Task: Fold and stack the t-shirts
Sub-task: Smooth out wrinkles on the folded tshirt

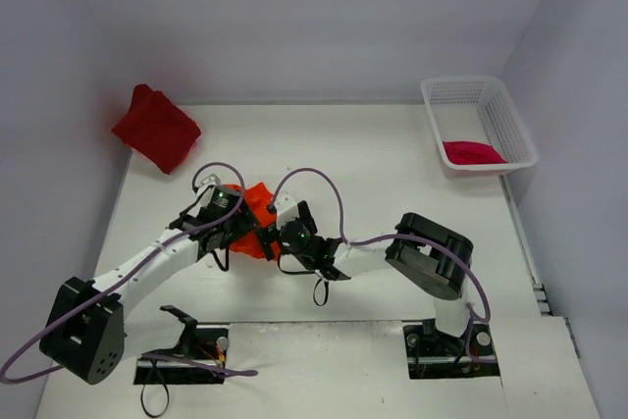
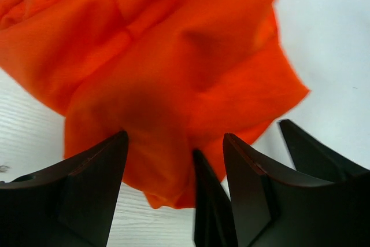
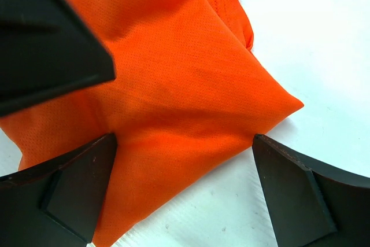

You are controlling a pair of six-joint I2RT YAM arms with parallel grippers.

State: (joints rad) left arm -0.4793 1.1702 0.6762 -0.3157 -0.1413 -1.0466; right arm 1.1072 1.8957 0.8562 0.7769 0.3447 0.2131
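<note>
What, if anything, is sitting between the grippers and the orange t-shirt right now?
Nothing visible. Both grippers are at the orange t-shirt itself. Its cloth sits between the fingers of the left gripper, and the right gripper straddles a folded corner with its fingers spread wide.

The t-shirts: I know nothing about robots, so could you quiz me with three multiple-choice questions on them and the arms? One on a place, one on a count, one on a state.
1. Where is the crimson-pink t-shirt?
A. In the white basket
B. Under the left arm
C. On the floor

2. How many t-shirts are in view?
A. One
B. Three
C. Five

3. How do the right arm's fingers stand?
A. Spread apart
B. Pressed together
C. Out of sight

Answers:
1. A, it lies inside the basket at the far right.
2. B, the orange t-shirt, the dark red t-shirt and the crimson-pink one.
3. A, the right wrist view shows them wide apart over orange cloth.
</note>
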